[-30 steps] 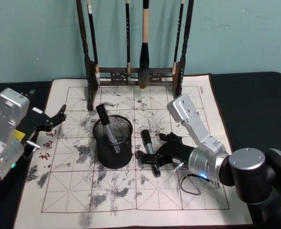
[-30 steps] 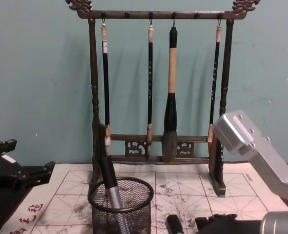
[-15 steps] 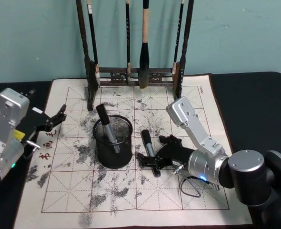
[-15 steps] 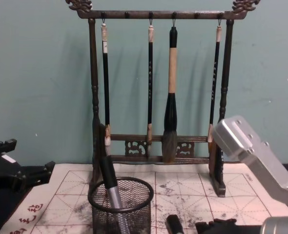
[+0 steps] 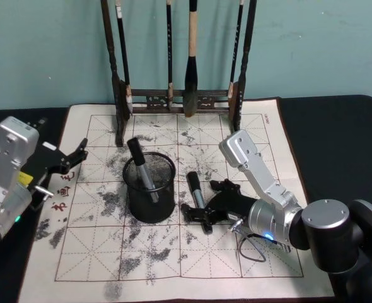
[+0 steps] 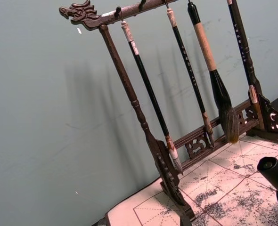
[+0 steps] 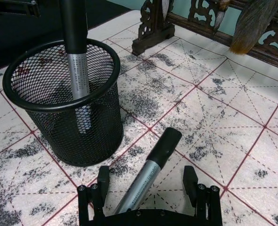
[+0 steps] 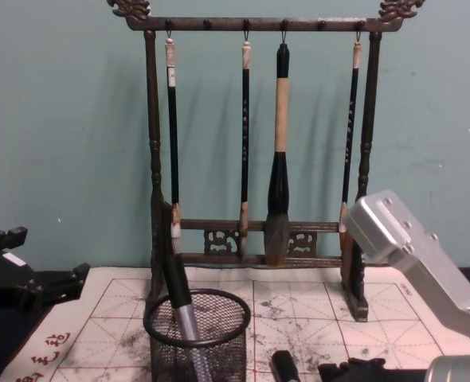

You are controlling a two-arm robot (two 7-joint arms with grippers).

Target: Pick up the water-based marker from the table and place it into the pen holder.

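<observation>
- My right gripper is spread, straddling the water-based marker, which lies on the mat just beside the pen holder.
- I'd lower squarely, then pinch the barrel's middle.
- My left gripper idles far left.

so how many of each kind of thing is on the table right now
markers: 2, one standing in the pen holder, one lying on the mat inside the open right gripper
hanging brushes: 4
pen holder: 1
brush rack: 1
total: 8
</observation>
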